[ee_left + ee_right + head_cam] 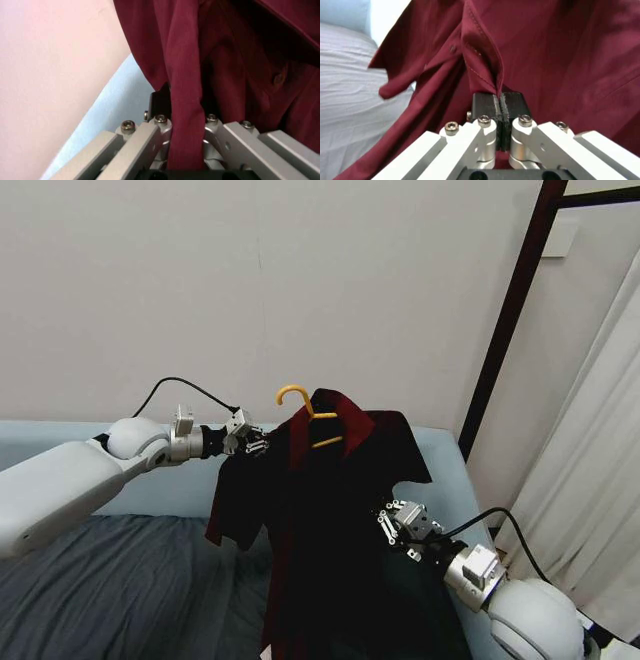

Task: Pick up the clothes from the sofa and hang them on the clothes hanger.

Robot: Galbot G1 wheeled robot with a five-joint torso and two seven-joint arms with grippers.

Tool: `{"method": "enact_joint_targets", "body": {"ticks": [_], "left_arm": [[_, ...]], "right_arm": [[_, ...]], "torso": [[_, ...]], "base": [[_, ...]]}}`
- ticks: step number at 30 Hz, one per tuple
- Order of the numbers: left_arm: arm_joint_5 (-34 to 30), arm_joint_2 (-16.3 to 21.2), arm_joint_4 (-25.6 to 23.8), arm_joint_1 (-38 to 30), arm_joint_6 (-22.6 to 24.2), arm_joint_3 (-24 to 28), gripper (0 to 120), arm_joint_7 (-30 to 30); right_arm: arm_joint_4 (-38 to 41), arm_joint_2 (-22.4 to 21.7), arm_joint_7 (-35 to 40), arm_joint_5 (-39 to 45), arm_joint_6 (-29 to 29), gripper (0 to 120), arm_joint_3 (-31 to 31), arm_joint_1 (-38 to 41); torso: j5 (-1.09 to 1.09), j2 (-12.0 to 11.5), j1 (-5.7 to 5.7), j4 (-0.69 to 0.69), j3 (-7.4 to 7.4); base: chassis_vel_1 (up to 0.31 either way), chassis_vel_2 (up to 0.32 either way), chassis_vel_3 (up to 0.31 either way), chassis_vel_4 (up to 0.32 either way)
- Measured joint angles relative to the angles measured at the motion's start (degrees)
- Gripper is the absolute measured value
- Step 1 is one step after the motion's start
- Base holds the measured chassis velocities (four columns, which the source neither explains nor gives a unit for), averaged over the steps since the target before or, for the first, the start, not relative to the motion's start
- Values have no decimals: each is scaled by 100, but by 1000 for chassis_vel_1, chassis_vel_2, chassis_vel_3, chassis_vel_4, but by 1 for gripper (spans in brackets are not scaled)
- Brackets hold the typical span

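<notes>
- Right gripper [498, 109], nearest the robot: the 2 black pads are pressed together on the stitched front edge of the dark red short-sleeved cloth shirt [320, 520]. In the head view it sits at about 4 o'clock from the shirt's middle.
- The shirt hangs in the air between the 2 arms, above the seat. It is draped over a yellow hooked hanger [293, 388] whose hook stands free at 12 o'clock above the collar.
- Left gripper [258, 444], at about 10 o'clock from the shirt's middle: it is clamped on the shoulder seam, and the left wrist view shows a fold of red cloth running between its fingers [161, 127].
- Handling, as judged: the cloth is light, limp and fairly smooth. It sags wherever it is unsupported and could slide off the hanger if tilted. The firmest places to hold are doubled edges such as the placket, shoulder seam and collar.
- Grey rumpled blanket [120, 580], at 8 o'clock, covers the seat below.
- Light blue upholstered sofa [60, 435]: its back runs behind the shirt.
- Dark upright rack post [505, 330], at 2 o'clock and well apart from the shirt, is the likely hanging place. The hook is not yet on it.
</notes>
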Motion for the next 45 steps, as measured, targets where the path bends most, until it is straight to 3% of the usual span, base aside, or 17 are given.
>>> {"method": "enact_joint_targets", "body": {"ticks": [5,14,20,21,26,31,39,45], "left_arm": [[30,-4,60,-333,-42,240,2,117],[279,-309,385,-528,-131,308,2,150],[375,-362,470,-507,-159,298,2,153],[407,-363,481,-513,-169,301,2,159],[457,-349,437,-576,-176,357,2,208],[573,-351,306,-605,-193,418,2,246],[797,-349,107,-443,-218,390,2,213],[814,-381,51,-363,-205,356,2,173]], "right_arm": [[-102,84,-45,-136,23,1,-23,-112],[203,249,-19,-307,130,39,556,-987],[539,255,-2,-219,70,54,720,-1307],[604,255,35,-230,66,61,737,-1376],[617,338,501,171,-63,78,745,-1186],[474,319,1207,1088,-290,97,701,-507],[506,152,1782,2104,-662,100,587,164],[424,138,1757,2196,-802,100,374,448]], "torso": [[0,0,0,1,0],[1,0,0,0,0],[-1,0,0,0,0],[0,0,0,0,0],[1,0,0,1,0],[1,-1,0,2,0],[0,0,0,0,0],[1,-1,0,1,1]], "base": [[0,0,0,0],[0,0,0,0],[0,0,0,0],[0,0,0,0],[0,0,0,0],[0,0,0,0],[0,0,0,0],[0,0,0,0]]}}
